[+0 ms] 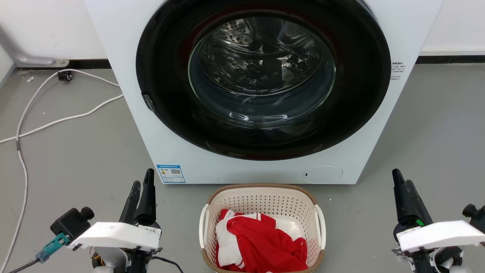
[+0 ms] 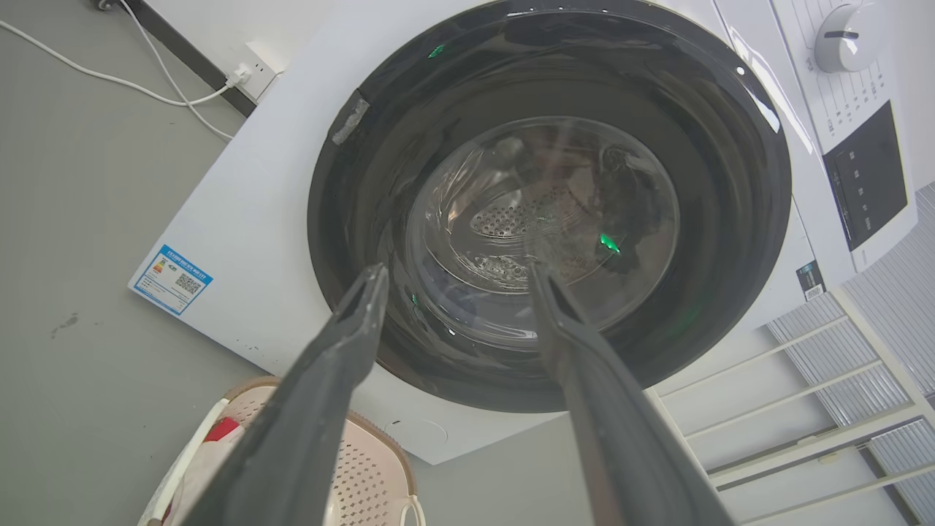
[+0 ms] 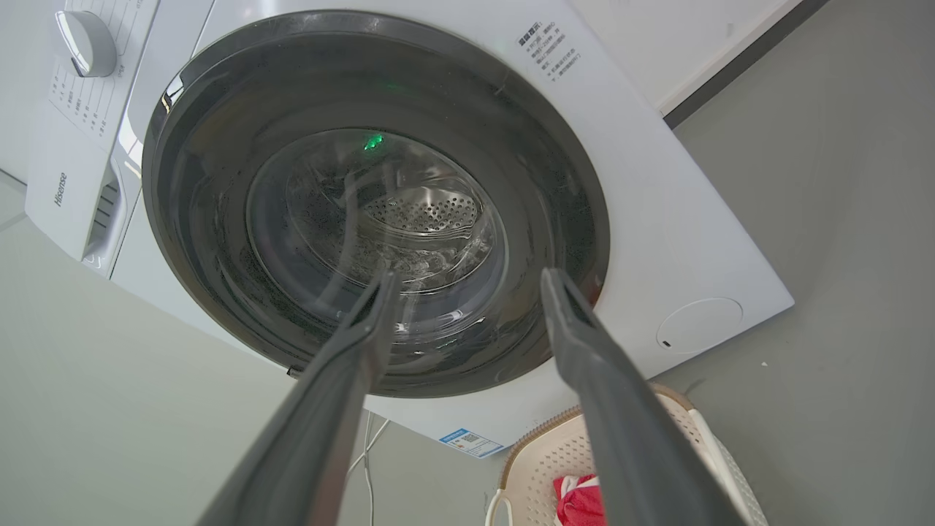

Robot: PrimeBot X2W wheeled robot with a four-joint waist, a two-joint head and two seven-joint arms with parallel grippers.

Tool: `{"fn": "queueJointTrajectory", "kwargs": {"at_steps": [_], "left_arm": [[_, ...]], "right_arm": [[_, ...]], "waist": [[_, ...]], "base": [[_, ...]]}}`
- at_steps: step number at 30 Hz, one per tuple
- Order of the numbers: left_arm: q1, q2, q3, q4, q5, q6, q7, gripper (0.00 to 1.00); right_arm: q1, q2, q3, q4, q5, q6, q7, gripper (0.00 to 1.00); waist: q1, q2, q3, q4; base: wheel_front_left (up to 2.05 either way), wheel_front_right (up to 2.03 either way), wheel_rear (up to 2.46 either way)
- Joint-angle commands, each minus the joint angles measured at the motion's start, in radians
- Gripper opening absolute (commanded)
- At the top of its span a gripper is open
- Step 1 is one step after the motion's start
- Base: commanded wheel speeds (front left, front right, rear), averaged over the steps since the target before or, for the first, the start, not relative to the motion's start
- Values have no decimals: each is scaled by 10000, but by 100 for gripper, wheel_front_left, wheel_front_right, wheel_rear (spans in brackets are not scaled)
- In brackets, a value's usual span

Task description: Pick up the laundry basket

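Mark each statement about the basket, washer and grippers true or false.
1. The laundry basket stands on the floor before the washing machine. True.
2. The basket is empty. False: red and white clothing lies in it.
3. The left gripper grips a basket handle. False: it hangs open, apart from the basket.
4. The right gripper is open. True.
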Motion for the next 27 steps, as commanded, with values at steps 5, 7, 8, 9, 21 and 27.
{"fn": "queueJointTrajectory", "kwargs": {"at_steps": [5,7,8,9,21,27], "left_arm": [[-207,24,-138,-226,1081,41,-254,100],[-209,23,-172,-229,1378,50,-314,100],[-213,22,-194,-235,1536,53,-351,100],[-214,22,-212,-237,1687,60,-379,100],[-149,37,-401,-272,3583,171,-791,100],[-144,75,-469,-279,4314,213,-946,100]], "right_arm": [[-11,-17,139,-394,-1100,1,-101,100],[22,-16,166,-454,-1401,1,-98,100],[40,-15,180,-488,-1547,2,-107,100],[61,-15,194,-517,-1694,2,-114,100],[259,-6,368,-841,-3470,2,-214,100],[370,-2,435,-960,-4163,1,-213,100]], "waist": [[0,0,20,1],[0,0,22,6],[0,0,23,9],[0,0,24,13],[0,0,28,34],[0,0,26,27]], "base": [[0,0,0],[0,0,0],[0,0,0],[0,0,0],[0,0,0],[0,0,0]]}}
